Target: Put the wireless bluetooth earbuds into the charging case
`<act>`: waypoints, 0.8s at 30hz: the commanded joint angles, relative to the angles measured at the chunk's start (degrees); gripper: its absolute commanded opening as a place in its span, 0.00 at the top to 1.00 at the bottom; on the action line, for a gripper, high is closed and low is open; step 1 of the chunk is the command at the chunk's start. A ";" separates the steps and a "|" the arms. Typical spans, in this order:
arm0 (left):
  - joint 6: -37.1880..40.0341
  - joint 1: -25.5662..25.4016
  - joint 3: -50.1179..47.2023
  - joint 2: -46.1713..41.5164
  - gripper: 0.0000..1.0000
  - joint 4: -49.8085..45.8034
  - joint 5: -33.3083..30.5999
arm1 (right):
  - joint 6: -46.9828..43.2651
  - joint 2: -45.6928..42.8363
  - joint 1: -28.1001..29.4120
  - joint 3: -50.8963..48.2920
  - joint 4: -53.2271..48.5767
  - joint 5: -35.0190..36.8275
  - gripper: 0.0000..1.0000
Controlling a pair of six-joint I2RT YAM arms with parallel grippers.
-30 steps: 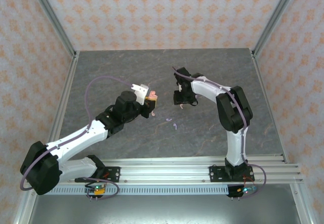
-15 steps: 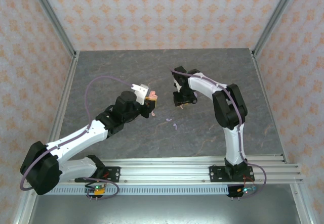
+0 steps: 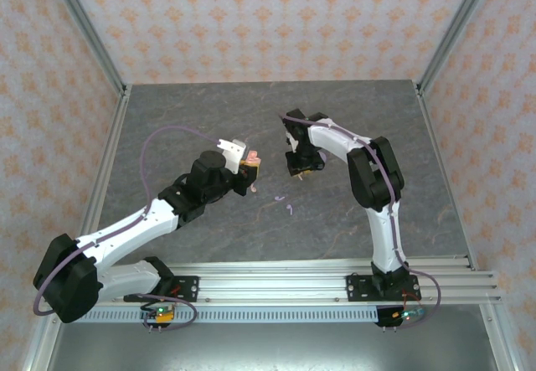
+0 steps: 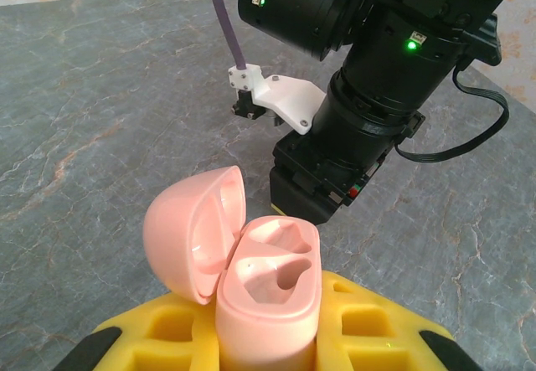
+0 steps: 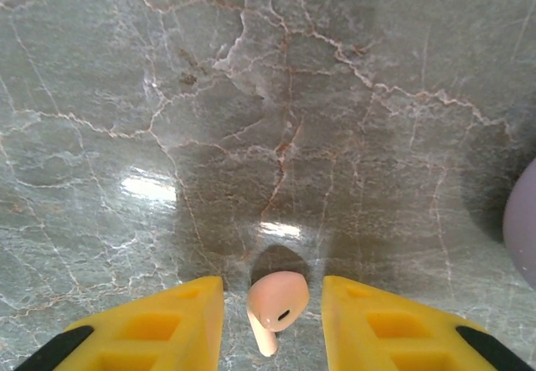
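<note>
My left gripper (image 4: 268, 342) is shut on a pale pink charging case (image 4: 272, 283), holding it upright above the table. Its lid (image 4: 188, 237) is swung open to the left and both sockets are bare. In the top view this case (image 3: 249, 163) sits at the left gripper (image 3: 249, 168). My right gripper (image 5: 273, 296) is open and low over the table, its yellow fingers (image 5: 180, 321) standing either side of a pale pink earbud (image 5: 278, 302) with a gap on each side. The earbud lies on the table, stem pointing toward the camera.
Two lilac earbuds (image 3: 290, 209) (image 3: 279, 199) lie on the grey marble table (image 3: 251, 120) between the arms, and a pinkish piece (image 3: 252, 188) lies below the left gripper. A lilac rounded case (image 5: 525, 229) shows at the right edge. The right arm's wrist (image 4: 368, 111) hangs just behind the held case.
The right gripper's jaws have narrowed around the pink earbud, and the right arm's elbow has shifted slightly left. The left arm and the case have not moved.
</note>
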 commanded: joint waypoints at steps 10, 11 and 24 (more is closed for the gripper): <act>0.29 -0.42 0.22 -1.09 0.96 0.74 0.31 | -0.30 2.29 -0.19 2.95 -2.64 1.36 0.66; 0.29 -0.42 0.22 -1.09 0.96 0.72 0.31 | -0.27 2.28 -0.18 2.88 -2.71 1.50 0.66; 0.21 -0.42 0.22 -0.85 0.96 0.80 0.17 | -0.62 3.15 -0.18 2.69 -3.83 1.18 0.68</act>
